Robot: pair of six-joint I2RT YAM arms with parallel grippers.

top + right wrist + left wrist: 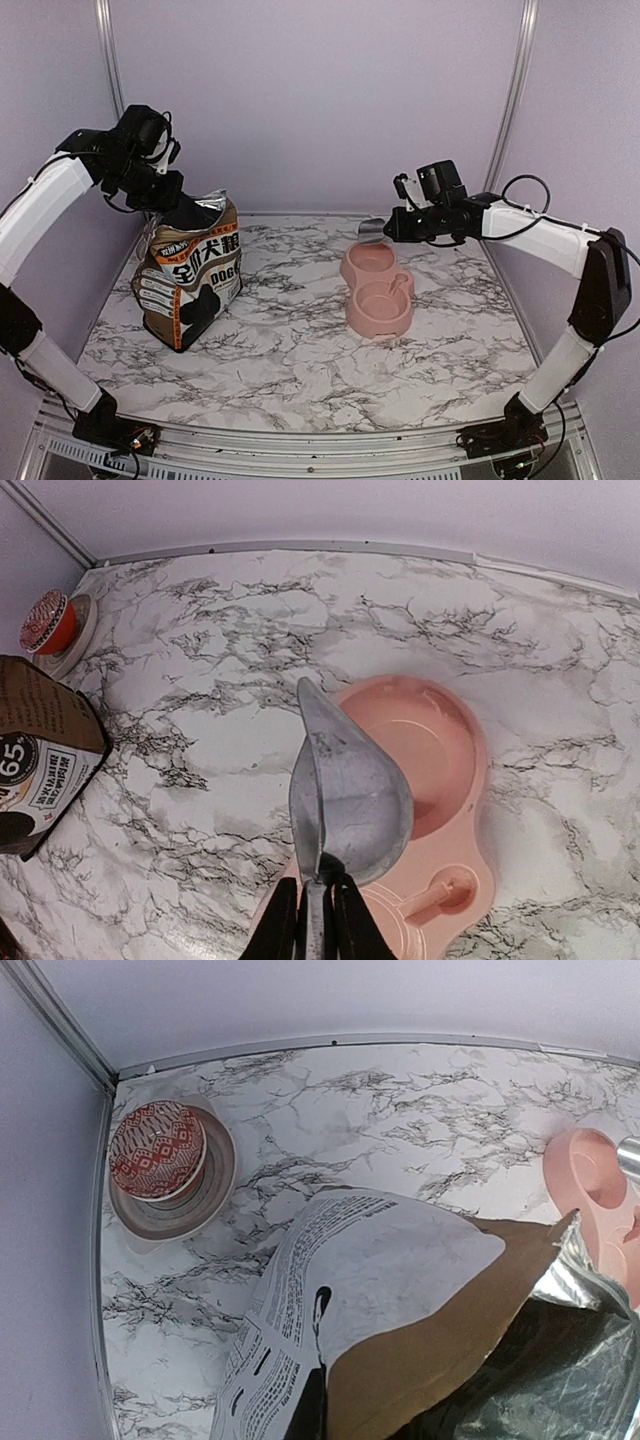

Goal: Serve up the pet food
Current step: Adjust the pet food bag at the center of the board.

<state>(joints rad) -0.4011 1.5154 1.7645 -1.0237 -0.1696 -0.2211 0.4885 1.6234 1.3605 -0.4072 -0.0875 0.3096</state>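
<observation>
Standing left on the table [300,372]: pet food bag [195,280], soft paper-foil, likely floppy, left gripper [180,208] jaws pinched shut on its open rim. Pink double bowl [375,328], light, empty-looking. Metal scoop [350,790], rigid, slick, handle clamped in right gripper [318,910] (scoop-end empty). Kibble: unseen, presumably bagged; loose, spill-prone.

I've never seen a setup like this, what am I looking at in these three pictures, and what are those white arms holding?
These are two robot arms bolted at the near edge of a marble-patterned table. The wide picture comes from a fixed camera above and behind them; the other two come from a camera on each wrist. The left gripper is closed on the top edge of an opened dog food bag. The right gripper holds a metal scoop, which looks empty, above a pink double bowl. In the far left corner a red patterned container sits on a small dish.
</observation>
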